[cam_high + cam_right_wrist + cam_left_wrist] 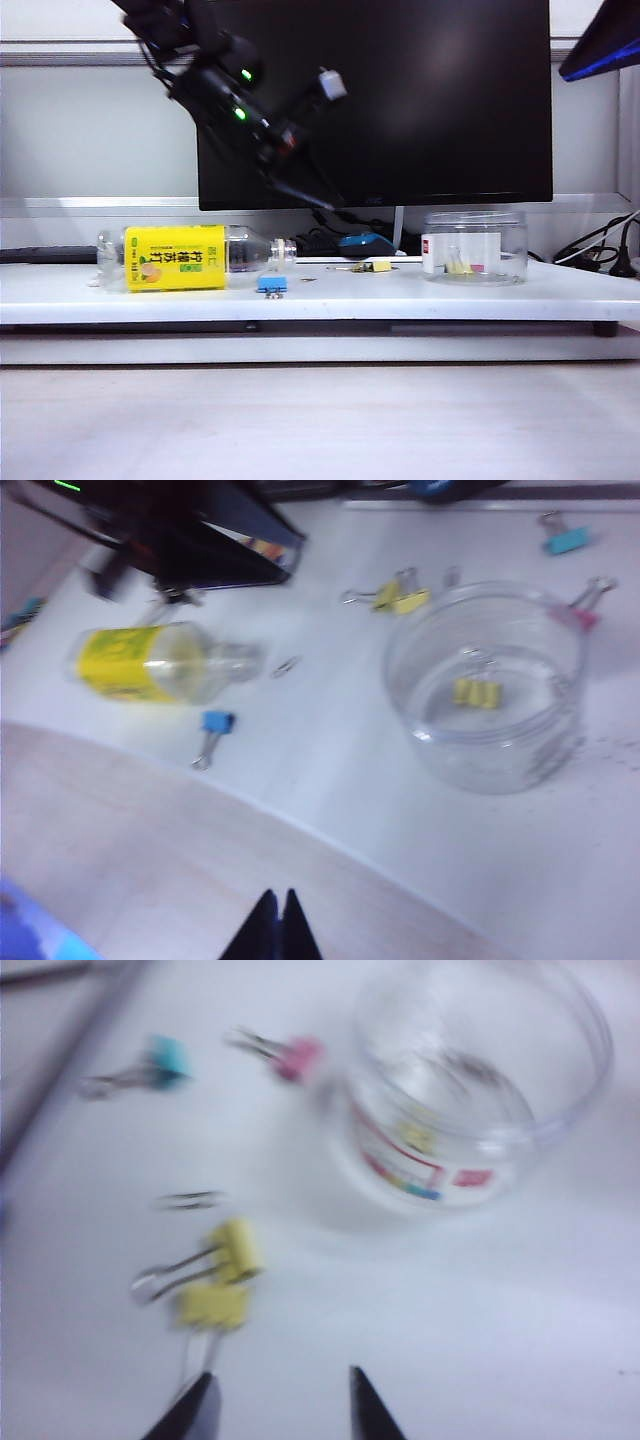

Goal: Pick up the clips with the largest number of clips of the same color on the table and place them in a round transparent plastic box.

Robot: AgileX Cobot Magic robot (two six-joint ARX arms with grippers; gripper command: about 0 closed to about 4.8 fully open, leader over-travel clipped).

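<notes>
Yellow clips [377, 266] lie on the white table [330, 298], between the fallen bottle [185, 258] and the round transparent plastic box [474, 247], with the left gripper [322, 193] hanging high above them. From the left wrist, the pair [222, 1278] sits touching just past the gripper's [280, 1405] parted, empty fingers; it should descend straight, straddle one yellow body, avoid the wire handles, then close. From the right wrist, the right gripper [272, 928] hovers closed and empty over the near table edge, and yellow clips [477, 692] already rest inside the box [487, 685].
</notes>
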